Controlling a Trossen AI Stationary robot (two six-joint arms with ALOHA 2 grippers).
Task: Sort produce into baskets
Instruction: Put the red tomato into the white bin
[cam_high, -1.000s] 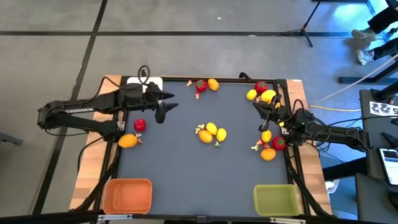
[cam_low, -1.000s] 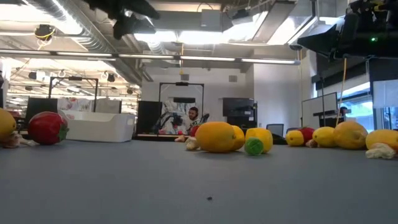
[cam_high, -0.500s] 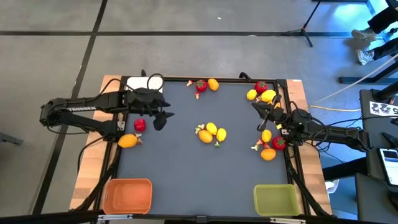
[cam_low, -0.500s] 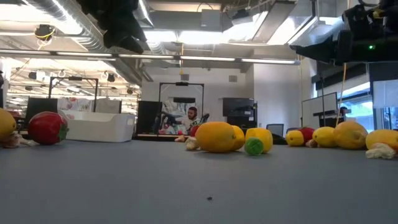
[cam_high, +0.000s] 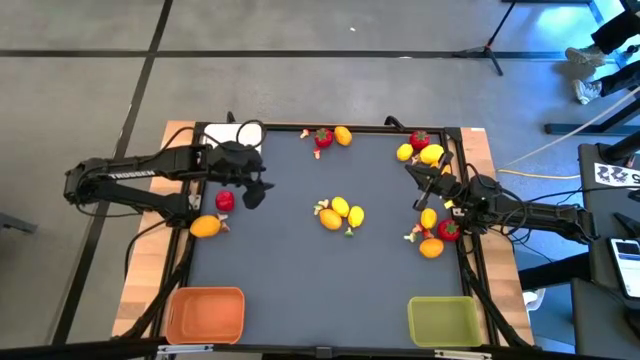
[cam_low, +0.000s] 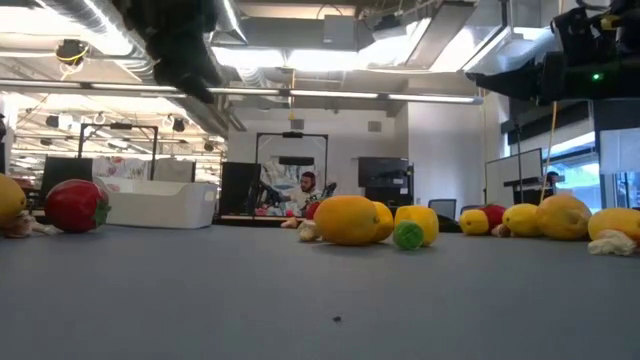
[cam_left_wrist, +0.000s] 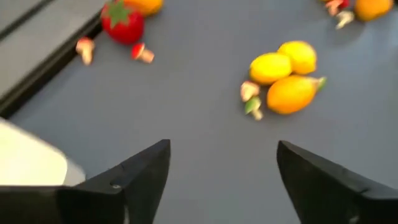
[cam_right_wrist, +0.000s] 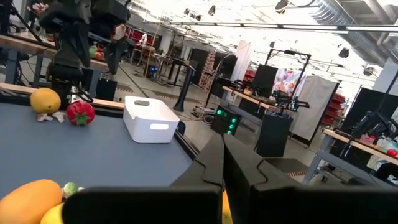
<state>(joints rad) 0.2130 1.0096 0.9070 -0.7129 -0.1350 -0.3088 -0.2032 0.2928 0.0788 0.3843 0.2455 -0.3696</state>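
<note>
Moved: left end effector has lowered a little | now: fingers spread, empty, just beside red toy strawberry | right end effector seemingly closed, waits among right-edge fruit | white square basket behind left arm.

Grey floor surrounds the table; ceiling light strips at 12 o'clock; workbenches beyond.

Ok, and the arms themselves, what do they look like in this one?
Both arms are dark, jointed and slim. The left arm carries white lettering along its upper link; the right arm shows dark cabling. The left gripper has two broad, dark wedge-shaped fingers; the right gripper has dark, flat-sided fingers.
</note>
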